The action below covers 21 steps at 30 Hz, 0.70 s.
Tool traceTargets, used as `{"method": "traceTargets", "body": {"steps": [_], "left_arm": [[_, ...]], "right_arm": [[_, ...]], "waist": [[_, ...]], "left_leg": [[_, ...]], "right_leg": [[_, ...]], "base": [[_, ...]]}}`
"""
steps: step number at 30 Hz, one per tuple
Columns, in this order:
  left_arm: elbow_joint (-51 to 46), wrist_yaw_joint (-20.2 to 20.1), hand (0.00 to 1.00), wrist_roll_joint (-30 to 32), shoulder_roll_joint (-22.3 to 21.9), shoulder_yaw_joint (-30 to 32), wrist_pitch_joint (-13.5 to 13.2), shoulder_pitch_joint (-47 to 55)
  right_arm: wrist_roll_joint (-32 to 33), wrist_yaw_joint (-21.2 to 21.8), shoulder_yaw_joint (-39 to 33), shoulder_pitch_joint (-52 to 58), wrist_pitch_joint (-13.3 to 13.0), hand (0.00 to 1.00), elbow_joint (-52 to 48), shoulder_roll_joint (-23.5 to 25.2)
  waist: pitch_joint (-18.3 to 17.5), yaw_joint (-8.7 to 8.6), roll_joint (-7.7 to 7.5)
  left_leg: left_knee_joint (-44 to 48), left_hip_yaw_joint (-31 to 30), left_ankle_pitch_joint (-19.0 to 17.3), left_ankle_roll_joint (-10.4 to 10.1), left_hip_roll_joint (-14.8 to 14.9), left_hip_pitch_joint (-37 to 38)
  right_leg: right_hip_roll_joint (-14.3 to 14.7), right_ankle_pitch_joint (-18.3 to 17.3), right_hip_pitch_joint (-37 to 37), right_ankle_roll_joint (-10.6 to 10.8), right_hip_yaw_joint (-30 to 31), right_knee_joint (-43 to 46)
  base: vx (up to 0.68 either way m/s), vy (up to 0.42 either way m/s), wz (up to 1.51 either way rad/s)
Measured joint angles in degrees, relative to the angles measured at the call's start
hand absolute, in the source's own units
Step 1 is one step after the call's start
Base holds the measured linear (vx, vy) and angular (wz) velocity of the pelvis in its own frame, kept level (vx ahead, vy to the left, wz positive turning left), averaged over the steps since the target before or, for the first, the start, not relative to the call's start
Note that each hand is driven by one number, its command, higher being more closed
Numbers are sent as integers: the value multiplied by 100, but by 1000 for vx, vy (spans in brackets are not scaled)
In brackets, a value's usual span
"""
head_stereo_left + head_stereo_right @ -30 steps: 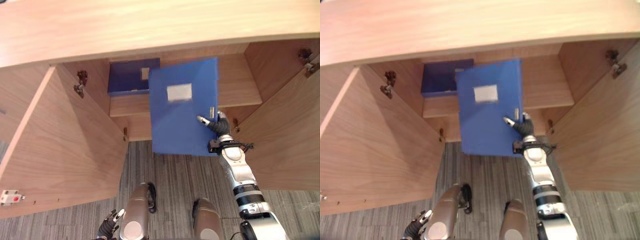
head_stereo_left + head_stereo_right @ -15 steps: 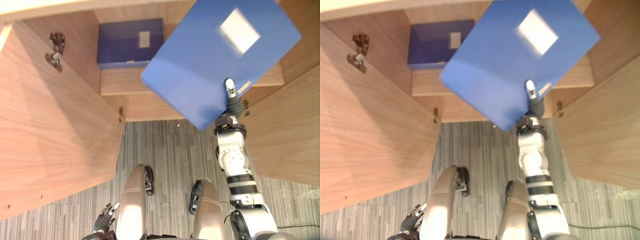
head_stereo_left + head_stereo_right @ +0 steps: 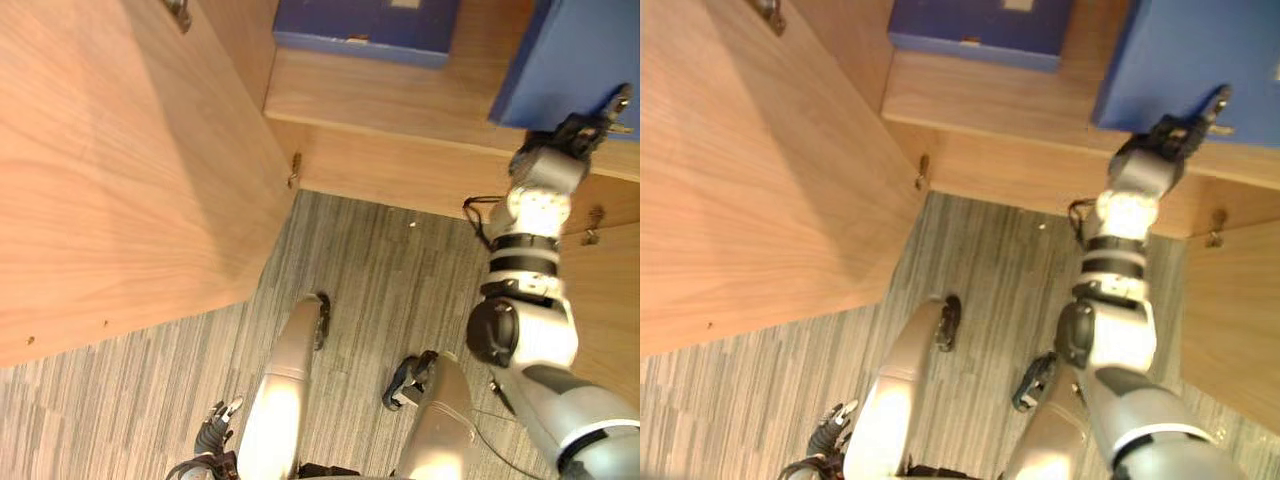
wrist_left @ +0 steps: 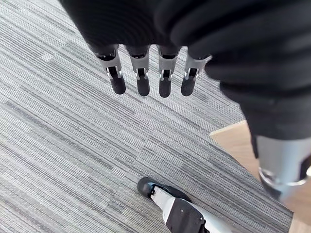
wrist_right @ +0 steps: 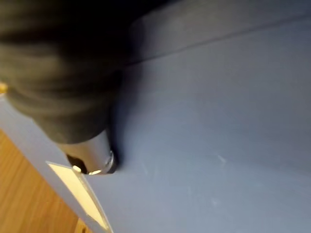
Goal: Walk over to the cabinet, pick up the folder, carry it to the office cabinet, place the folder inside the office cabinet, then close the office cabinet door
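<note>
Blue folder (image 3: 575, 60): where do we locate it? (Operator)
Upper right of the left eye view, over the wooden shelf (image 3: 390, 100), right of a darker blue box (image 3: 365, 22). Our right hand (image 3: 580, 128) grasps its lower edge, thumb (image 5: 95, 155) pressed on its face. (Technician)
And our left hand (image 4: 142, 80)? (Operator)
Lower left, released, fingers straight over grey carpet (image 4: 58, 145). (Technician)
</note>
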Motion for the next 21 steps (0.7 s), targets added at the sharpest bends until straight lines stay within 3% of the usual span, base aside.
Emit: {"method": "traceTargets", "body": {"steps": [4, 13, 14, 21], "left_arm": [[-1, 41, 0, 0, -31, -22, -3, 1], [25, 54, 0, -6, -37, -23, -5, 4], [24, 70, 0, -17, -38, -23, -6, 3], [24, 131, 0, -54, -43, -23, -4, 12]], "right_arm": [[13, -234, 4, -472, 54, 100, 338, -630], [-514, -276, 1266, -899, 759, 100, 1243, -2015], [-516, -275, 1414, -939, 806, 0, 1342, -2155], [-514, -267, 2335, -1053, 1024, 0, 1693, -2355]], "waist": [[12, 44, 62], [48, 37, 77], [76, 32, 80], [120, -21, 67]], "left_leg": [[-18, -43, 105, -8, -131, -251], [-2, -142, 310, -73, -168, -763], [-2, -176, 353, -89, -174, -848], [-46, -194, 440, -116, -142, -938]], "right_leg": [[-139, -51, -209, 13, -91, 138], [-142, -71, -742, -30, -103, 379], [-144, -70, -817, -31, -111, 412], [-129, -68, -960, -36, -104, 473]], "base": [[0, -8, 24], [-10, -2, 5], [-10, 1, 8], [2, -2, 0]]}}
